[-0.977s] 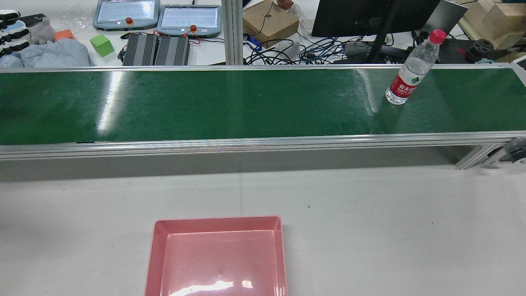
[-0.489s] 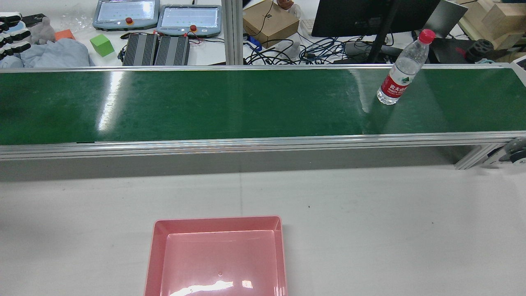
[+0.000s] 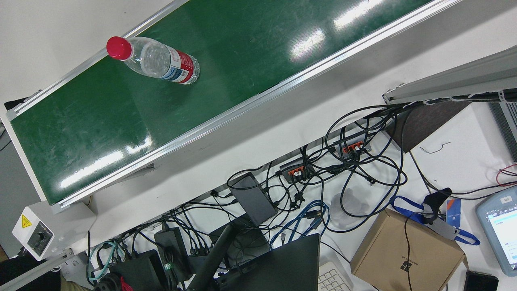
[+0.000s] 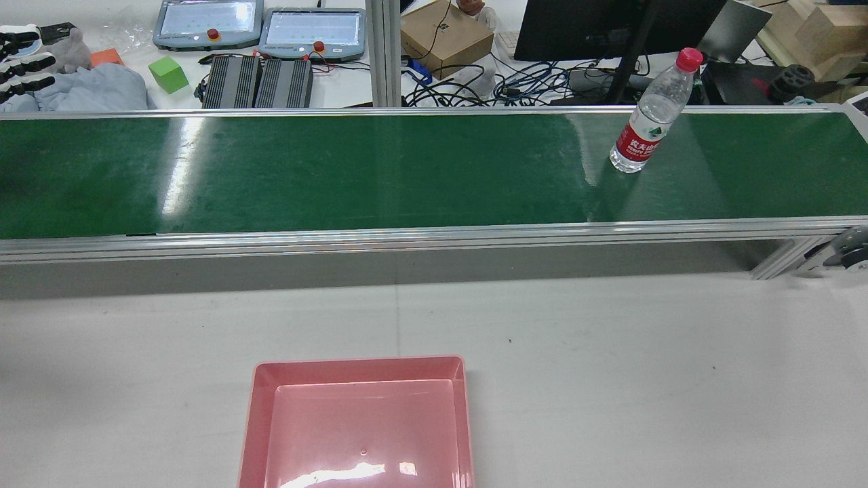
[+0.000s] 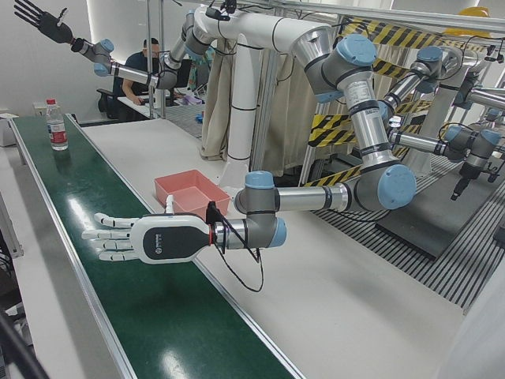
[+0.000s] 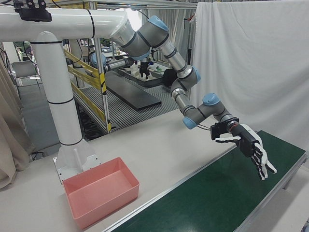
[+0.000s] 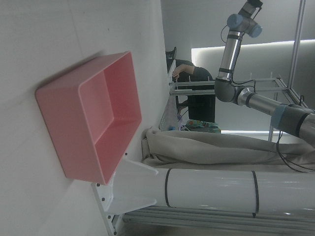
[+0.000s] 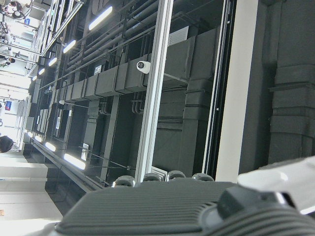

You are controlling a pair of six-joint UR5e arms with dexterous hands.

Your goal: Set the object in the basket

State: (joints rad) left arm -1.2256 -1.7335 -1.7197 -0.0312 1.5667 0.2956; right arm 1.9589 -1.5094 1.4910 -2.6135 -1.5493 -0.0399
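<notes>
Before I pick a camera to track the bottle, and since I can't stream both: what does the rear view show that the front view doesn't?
Only the rear view shows the empty pink plastic basket on the white table and a green cube beyond the belt. Only the front view shows the white control box with a yellow warning label at the belt's end. Both show the clear plastic bottle with the red cap standing on the green conveyor belt, and the brown cardboard box.

Your left hand (image 5: pixel 146 239) is held out low and level, forearm horizontal, fingers straight and spread, holding nothing. Your right hand (image 5: pixel 39 20) is way up high on a raised arm, fingers splayed, empty too.
</notes>
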